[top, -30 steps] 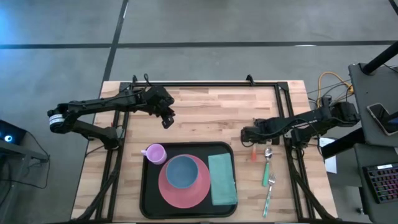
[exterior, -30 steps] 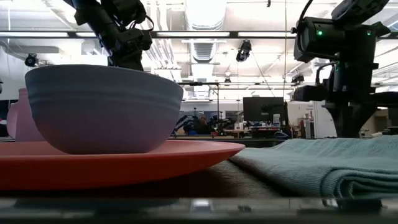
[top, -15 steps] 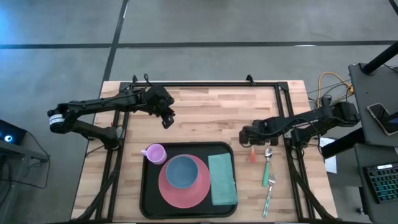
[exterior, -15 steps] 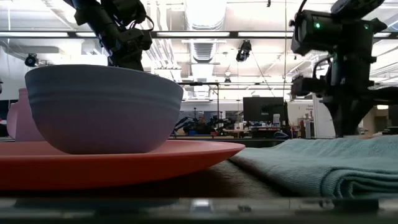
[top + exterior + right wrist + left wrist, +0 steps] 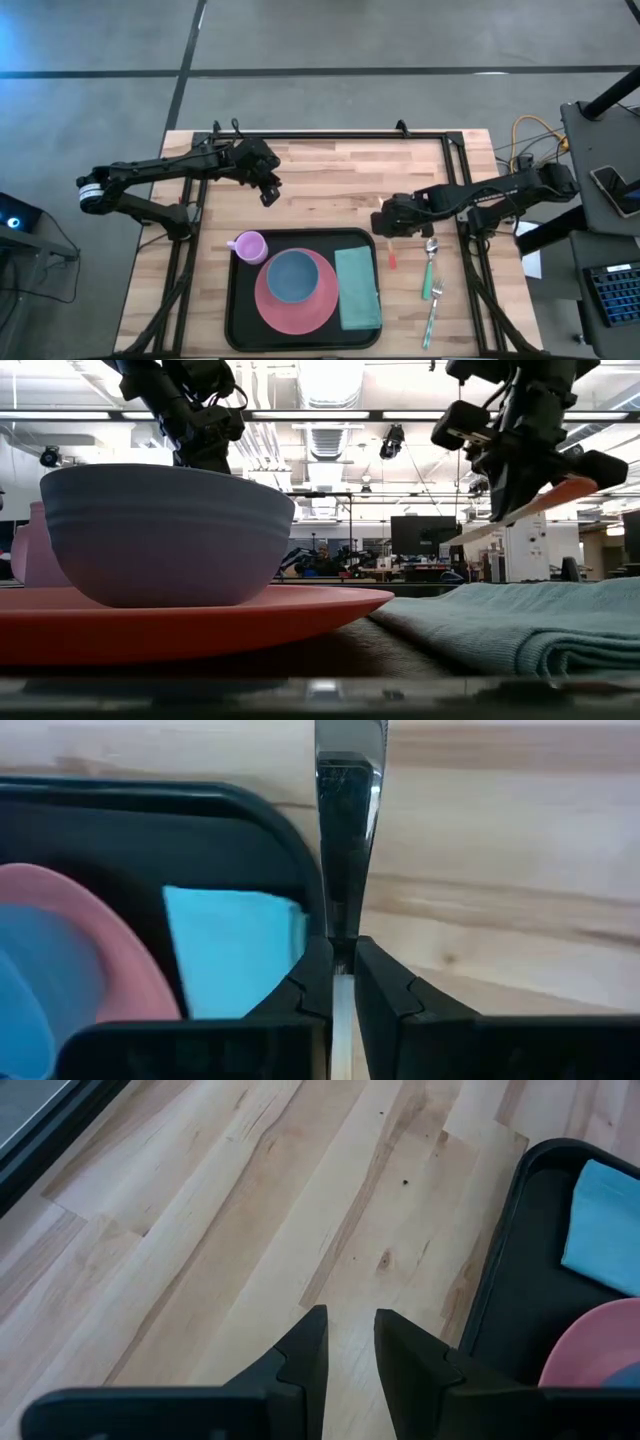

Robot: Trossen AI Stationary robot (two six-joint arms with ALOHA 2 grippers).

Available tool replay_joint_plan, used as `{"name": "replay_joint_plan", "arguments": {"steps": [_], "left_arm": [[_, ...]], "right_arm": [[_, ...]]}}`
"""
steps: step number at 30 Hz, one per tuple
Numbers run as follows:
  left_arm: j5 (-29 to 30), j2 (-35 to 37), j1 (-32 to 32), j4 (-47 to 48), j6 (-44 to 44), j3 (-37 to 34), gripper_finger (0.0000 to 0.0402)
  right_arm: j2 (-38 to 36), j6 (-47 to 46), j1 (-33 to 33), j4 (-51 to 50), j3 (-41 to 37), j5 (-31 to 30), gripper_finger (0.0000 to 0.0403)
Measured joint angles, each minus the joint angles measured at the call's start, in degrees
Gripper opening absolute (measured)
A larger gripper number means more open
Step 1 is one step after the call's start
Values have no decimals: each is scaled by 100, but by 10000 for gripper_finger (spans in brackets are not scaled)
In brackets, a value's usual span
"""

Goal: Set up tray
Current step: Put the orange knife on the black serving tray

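The black tray (image 5: 238, 300) lies at the table's near middle. On it are a pink plate (image 5: 318, 300) with a blue bowl (image 5: 292, 276), a pink cup (image 5: 248, 246) and a folded teal napkin (image 5: 357, 288). My right gripper (image 5: 386, 224) hovers at the tray's far right corner, shut on a knife with an orange handle (image 5: 392, 256). My left gripper (image 5: 268, 190) waits above bare wood beyond the tray's far left corner, its fingers (image 5: 310, 1342) a narrow gap apart. My right gripper pinches the knife between its two fingers (image 5: 312, 982), about where the metal blade (image 5: 345, 820) meets the handle. The fingers come from the table's right, slanting down, across the knife. The knife is lifted clear and tilted, its orange handle end (image 5: 562, 493) higher than the blade (image 5: 472, 537).
A green-handled spoon lies on the wood right of the tray, with a fork (image 5: 432, 318) nearer the front edge. A black frame rail (image 5: 330, 136) runs along the far side. Bare wood lies between the two grippers.
My right gripper has risen and moved toward the table's left, toward the tray's far right corner. It has carried the knife up off the wood beside the spoon. The knife now hangs tilted in the air.
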State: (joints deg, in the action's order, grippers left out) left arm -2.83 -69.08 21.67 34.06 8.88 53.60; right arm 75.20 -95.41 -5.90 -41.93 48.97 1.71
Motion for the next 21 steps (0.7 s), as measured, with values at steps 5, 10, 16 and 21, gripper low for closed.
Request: {"name": "replay_joint_plan", "arguments": {"steps": [5, 10, 16, 21], "left_arm": [[0, 0, 0, -41, 0, 0, 66], [-2, 0, 0, -86, -1, 0, 66], [-12, 0, -1, 81, -175, 0, 66], [-15, 2, -74, 52, -175, 0, 66]], "right_arm": [[348, -440, -308, 583, 91, -13, 13], [1009, -879, -721, 911, 425, -175, 13], [1738, -1116, -1055, 923, 1113, -190, 13], [2271, -1140, -1243, 819, 1633, -190, 13]]}}
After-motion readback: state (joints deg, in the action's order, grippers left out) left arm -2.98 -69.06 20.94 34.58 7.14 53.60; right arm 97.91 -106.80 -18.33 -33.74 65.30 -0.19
